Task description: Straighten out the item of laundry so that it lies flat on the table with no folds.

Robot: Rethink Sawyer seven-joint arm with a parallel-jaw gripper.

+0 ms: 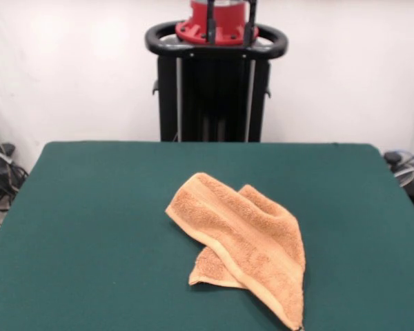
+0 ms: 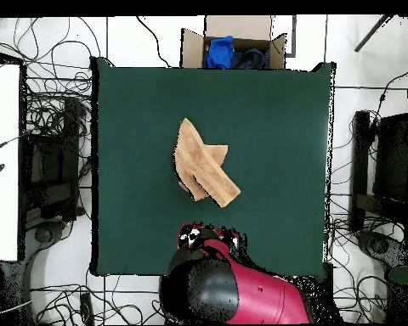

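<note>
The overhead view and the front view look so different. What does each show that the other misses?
Only the overhead view shows the open cardboard box holding blue and dark cloth beyond the table's far edge, the tangled cables on the floor, and the robot's red and black arm from above.

Only the front view shows the black upright pedestal and the white wall behind it.

Both show the folded orange-tan terry towel lying on the dark green table.
</note>
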